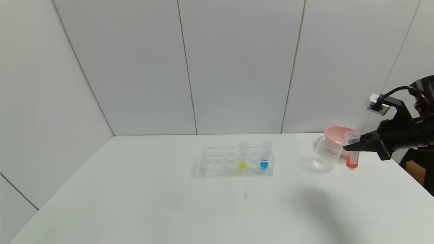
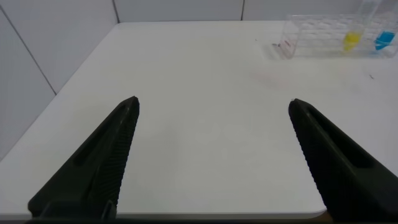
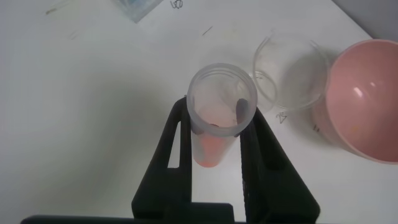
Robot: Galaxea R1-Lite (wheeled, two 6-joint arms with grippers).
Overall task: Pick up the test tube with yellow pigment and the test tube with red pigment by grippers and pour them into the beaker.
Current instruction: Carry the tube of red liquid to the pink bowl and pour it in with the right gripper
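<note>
Just beside the beaker (image 1: 327,156), on its right, our right gripper (image 1: 349,147) clamped the red-pigment test tube (image 1: 352,150) upright.

Three test tubes (image 1: 264,155), one rack (image 1: 217,162), one beaker (image 1: 326,156), one pink bowl (image 1: 335,135), two tools (image 1: 349,147).

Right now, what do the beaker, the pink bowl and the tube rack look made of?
Beaker: clear, glossy, glass or plastic; the table shows through its wall. Pink bowl: opaque, smooth, likely plastic, with a small highlight inside. Tube rack: clear, probably acrylic; hole rows visible through it.
</note>
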